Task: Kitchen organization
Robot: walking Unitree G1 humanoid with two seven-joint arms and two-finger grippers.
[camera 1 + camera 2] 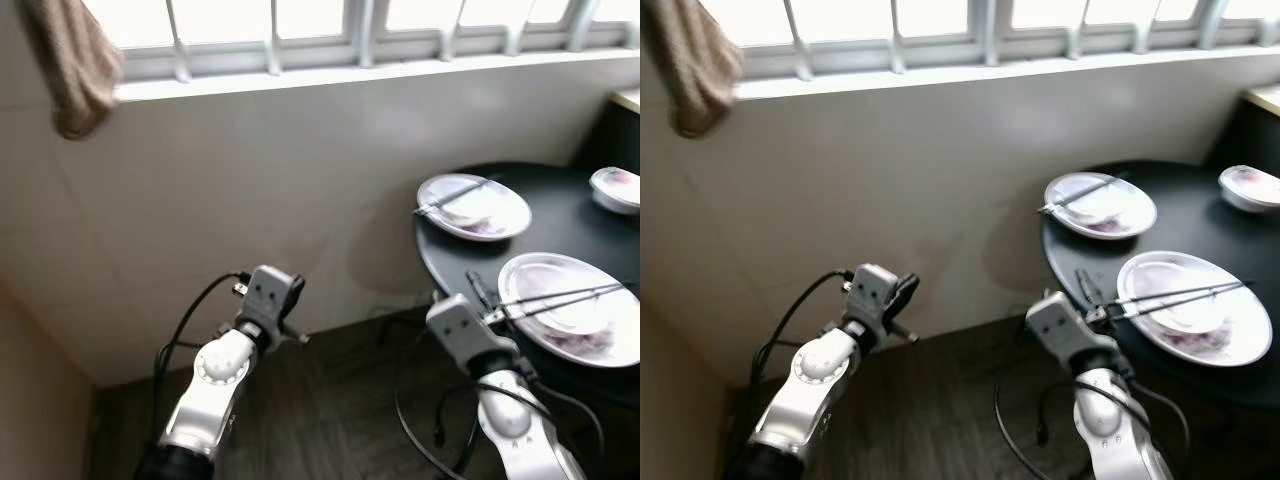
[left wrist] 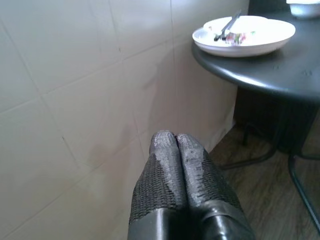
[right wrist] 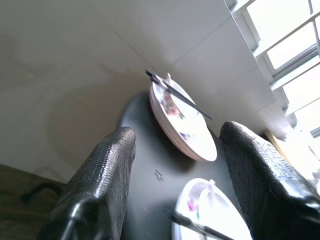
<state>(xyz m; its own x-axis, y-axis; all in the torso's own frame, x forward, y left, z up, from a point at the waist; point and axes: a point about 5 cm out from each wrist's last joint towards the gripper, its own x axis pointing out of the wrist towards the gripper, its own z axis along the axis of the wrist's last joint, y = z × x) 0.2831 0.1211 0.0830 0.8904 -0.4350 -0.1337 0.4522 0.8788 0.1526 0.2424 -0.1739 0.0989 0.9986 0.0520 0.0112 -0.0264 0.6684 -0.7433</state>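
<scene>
The right tool [image 1: 478, 290], its textured black fingers spread wide, sits low in the frame's right half at the rim of the round black worktop [image 1: 455, 258]. Just beyond it, toward the lower right, lies the near plate [image 1: 570, 335]: white, glossy, decorated with a pinkish floral print, with dark chopsticks [image 1: 560, 297] across it, long axis running left to right. The right arm is clearly nearer. The left tool [image 2: 176, 150], fingers pressed together and holding nothing, faces the pale tiled wall [image 1: 250, 180] at lower centre. Further back, right of centre, a second plate [image 1: 495, 215] carries its own chopsticks; a small bowl [image 1: 617, 188] stands at the right edge.
</scene>
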